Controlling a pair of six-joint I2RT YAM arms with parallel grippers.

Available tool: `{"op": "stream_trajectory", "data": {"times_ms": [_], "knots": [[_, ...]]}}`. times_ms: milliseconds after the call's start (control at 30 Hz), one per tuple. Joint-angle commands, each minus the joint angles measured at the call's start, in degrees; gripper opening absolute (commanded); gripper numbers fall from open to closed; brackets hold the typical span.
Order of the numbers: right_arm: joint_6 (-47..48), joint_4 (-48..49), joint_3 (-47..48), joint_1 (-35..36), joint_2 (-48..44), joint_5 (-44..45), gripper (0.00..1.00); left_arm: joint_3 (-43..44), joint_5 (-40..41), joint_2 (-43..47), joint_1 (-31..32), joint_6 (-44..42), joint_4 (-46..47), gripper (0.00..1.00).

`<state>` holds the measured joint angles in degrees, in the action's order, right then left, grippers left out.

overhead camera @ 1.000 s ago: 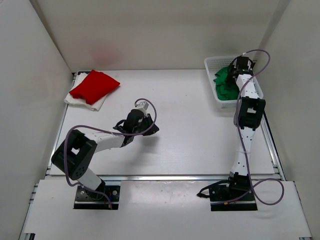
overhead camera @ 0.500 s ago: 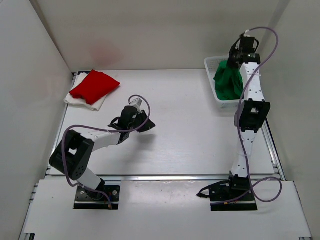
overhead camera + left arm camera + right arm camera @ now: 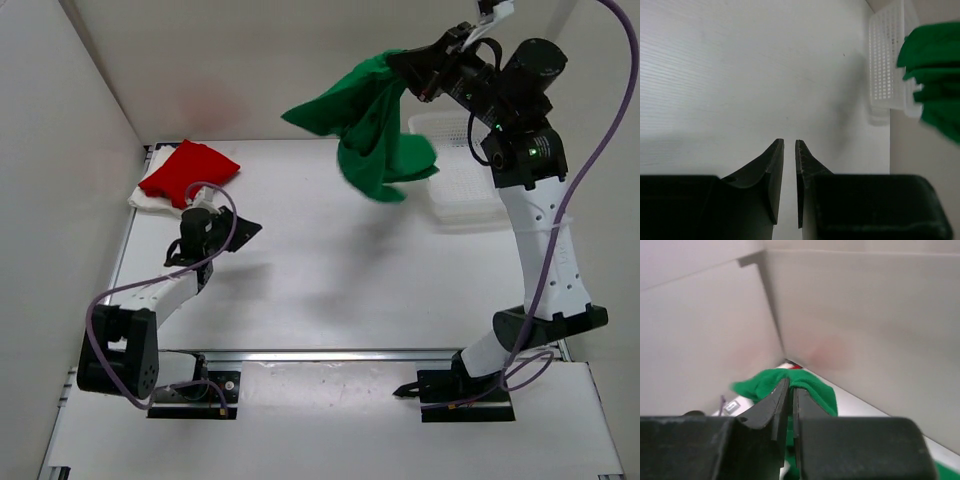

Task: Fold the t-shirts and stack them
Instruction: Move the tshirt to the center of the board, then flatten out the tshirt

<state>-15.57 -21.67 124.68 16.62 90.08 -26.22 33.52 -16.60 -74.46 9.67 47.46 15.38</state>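
White table [image 3: 330, 270], green shirt [image 3: 375, 140] in right fingers [image 3: 767, 414]

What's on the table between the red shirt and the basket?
In the top view, only bare table separates red shirt and basket; the green shirt dangles above from the right gripper.

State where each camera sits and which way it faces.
Top external: above, behind the bases, looking down at the white table; left arm and right arm show.
Left wrist: low over the table, facing the white plastic mesh basket; left tool empty, slightly parted.
Right wrist: held high, facing the walls' corner; right tool pinches the green cloth t-shirt.
Shared: all three show that t-shirt.
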Motion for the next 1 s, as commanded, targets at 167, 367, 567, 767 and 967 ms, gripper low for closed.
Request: {"op": "stream_trajectory", "data": {"times_ms": [167, 367, 567, 767, 967], "knots": [[-17.99, 33.30, -39.77, -6.33, -6.65, -16.76, 0.00, -4.25, 2.43, 9.85, -6.42, 0.71, -1.31, 0.30], [-20.39, 38.03, -58.42, -10.56, 2.36, -14.57, 0.02, -2.41, 5.79, 4.68, 1.48, -5.01, -5.44, 0.34], [-12.04, 23.79, -56.13, -7.93, 2.74, 4.83, 0.45, -3.28, 11.94, 1.95, 7.29, -8.09, -6.42, 0.42], [-10.96, 24.82, -74.12, 4.88, -10.27, 20.32, 0.47, -1.18, 12.73, -4.11, 5.72, -7.39, -4.83, 0.52], [-12.28, 17.56, -88.37, 24.91, -19.67, 26.02, 0.40, 1.20, 9.92, -12.19, 3.78, -5.63, -2.02, 0.64]]}}
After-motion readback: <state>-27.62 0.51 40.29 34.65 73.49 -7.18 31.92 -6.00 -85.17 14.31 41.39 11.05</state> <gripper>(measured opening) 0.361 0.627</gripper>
